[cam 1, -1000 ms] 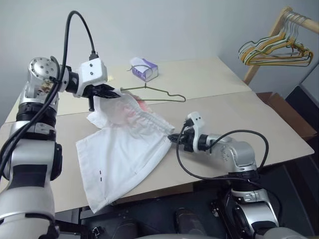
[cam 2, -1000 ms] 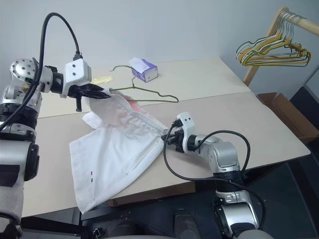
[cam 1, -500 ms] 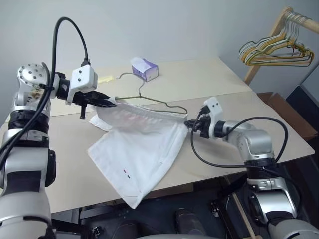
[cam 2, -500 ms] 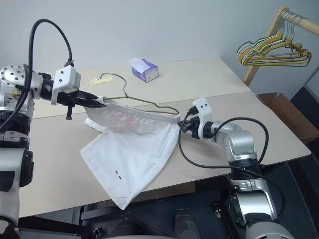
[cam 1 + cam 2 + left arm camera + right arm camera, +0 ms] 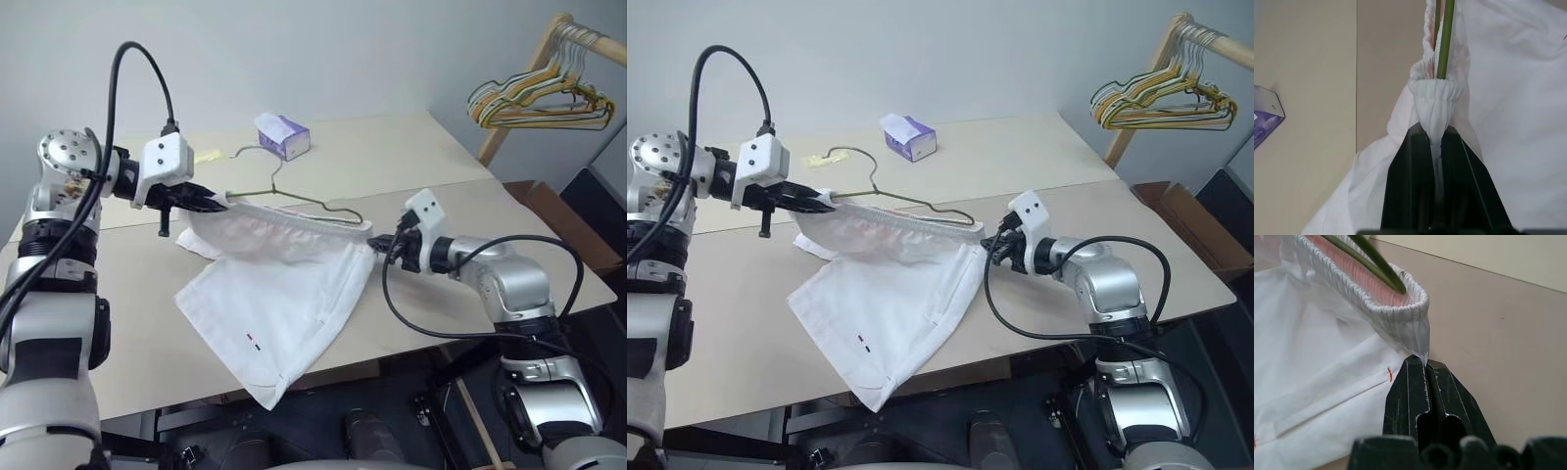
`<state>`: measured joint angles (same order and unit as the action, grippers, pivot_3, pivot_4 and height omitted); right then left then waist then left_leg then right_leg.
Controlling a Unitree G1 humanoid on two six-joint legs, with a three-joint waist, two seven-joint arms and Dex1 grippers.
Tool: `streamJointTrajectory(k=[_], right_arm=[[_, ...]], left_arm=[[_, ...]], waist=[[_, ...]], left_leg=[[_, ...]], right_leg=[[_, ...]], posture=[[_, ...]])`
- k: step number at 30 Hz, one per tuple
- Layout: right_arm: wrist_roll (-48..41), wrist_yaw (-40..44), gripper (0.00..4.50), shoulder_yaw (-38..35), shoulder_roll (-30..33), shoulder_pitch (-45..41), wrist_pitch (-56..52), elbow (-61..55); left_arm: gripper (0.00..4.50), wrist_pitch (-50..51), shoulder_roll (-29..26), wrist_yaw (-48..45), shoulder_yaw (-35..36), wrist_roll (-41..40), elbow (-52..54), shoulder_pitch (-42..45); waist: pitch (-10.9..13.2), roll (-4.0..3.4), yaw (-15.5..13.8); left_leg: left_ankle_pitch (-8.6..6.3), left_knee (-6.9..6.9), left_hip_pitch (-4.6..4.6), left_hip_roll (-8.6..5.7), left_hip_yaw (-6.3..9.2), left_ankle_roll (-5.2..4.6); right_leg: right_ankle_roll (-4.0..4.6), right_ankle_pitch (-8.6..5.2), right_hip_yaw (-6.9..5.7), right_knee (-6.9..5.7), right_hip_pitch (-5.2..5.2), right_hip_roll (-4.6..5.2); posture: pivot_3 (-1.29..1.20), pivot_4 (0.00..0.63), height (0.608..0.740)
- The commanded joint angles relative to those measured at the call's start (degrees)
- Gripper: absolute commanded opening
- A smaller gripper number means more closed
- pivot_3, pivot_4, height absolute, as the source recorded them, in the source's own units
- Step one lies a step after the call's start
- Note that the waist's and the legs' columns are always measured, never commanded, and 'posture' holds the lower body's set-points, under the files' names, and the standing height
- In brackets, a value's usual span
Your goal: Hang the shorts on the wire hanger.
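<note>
1. Shorts are being held stretched above table, waistband running left-right betw. both grippers.
2. Left gripper is being kept clenched on one waistband end; right gripper likewise on the other.
3. Wire hanger is being carried inside waistband, lengthwise along it, hook nearer left arm.

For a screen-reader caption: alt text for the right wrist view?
The right gripper, jaws shut, pinches one end of the white shorts at the gathered waistband; the wire hanger runs inside the stretched waistband, above a beige table.
</note>
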<state>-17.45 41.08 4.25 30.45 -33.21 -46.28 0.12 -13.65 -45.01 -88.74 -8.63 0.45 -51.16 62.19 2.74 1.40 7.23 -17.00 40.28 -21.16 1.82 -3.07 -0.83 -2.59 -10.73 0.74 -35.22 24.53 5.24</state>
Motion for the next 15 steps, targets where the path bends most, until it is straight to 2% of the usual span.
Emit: streamJointTrajectory(k=[1, 9, 15], right_arm=[[1.46, 1.41, 0.07, 0.06, 3.80, -2.16, 0.98, -2.42], [4.34, 7.29, 0.07, 5.44, 9.02, -5.11, 5.33, -3.21], [6.85, 13.78, 0.07, 11.38, 11.92, -15.83, 4.65, -5.18]], left_arm=[[0.00, -1.57, -1.11, 1.63, 0.47, 1.14, -1.16, 1.14], [0.00, -1.62, -0.24, 2.58, 0.16, 1.70, -0.77, 1.03], [0.00, -2.27, 0.41, 6.07, -1.34, 4.74, -0.44, 1.66]], waist=[[0.00, 0.00, 0.00], [0.00, 0.00, 0.00], [0.00, -0.01, 0.28]], left_leg=[[0.00, 0.00, 0.00, 0.00, 0.00, 0.00], [0.00, 0.00, 0.00, 0.00, -0.02, -0.01], [-0.01, 0.06, 0.01, 0.01, -0.06, -0.01]], right_leg=[[0.00, 0.00, 0.00, 0.00, 0.00, 0.00], [0.00, 0.00, 0.00, 0.06, 0.00, -0.01], [-0.01, 0.00, 0.04, 0.07, 0.04, 0.00]], posture=[[-0.11, 0.000, 0.740], [-0.11, 0.000, 0.740], [-0.11, 0.000, 0.740]])
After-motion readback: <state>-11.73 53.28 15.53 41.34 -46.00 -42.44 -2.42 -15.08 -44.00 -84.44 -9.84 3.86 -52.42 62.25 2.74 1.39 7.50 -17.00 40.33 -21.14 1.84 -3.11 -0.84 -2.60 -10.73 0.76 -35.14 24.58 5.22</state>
